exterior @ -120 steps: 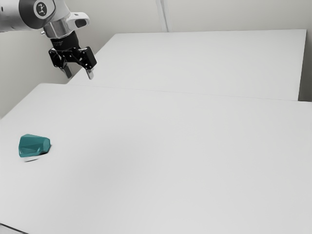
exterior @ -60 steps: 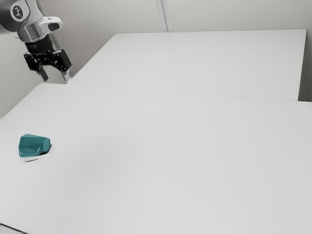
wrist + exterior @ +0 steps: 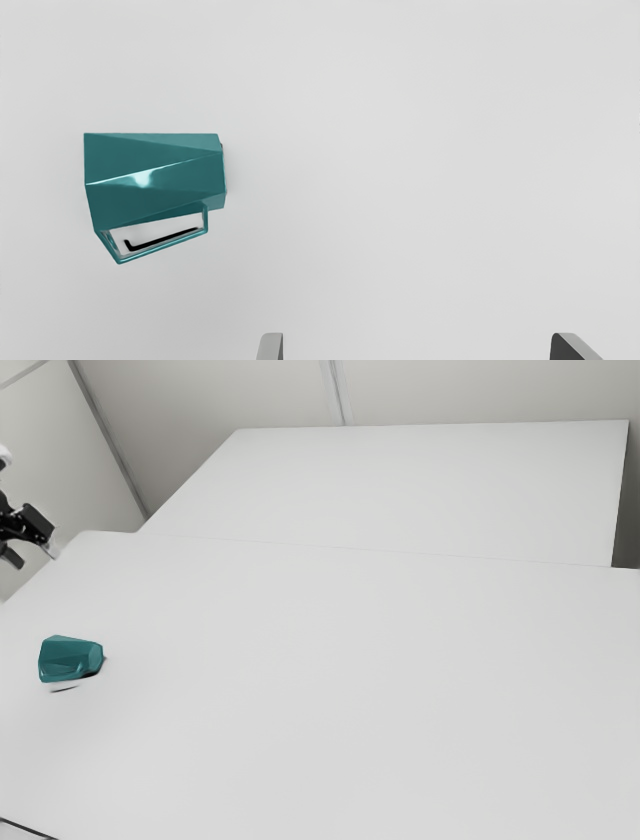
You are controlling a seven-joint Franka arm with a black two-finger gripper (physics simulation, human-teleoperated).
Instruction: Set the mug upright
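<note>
The black two-finger gripper [image 3: 34, 559] hung near the exterior view's ten o'clock edge, its fingers wide apart. At roughly five o'clock from it there, the glossy teal, faceted mug [image 3: 70, 659] with an angular handle [image 3: 163, 246] lay on its side on the flat white table [image 3: 350, 690].

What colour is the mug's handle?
Teal, like the mug's body; best seen in the wrist view.

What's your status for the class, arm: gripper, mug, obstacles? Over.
Gripper open, holding nothing. Mug lying on its side on table, not yet upright. No obstacle seen between them.
</note>
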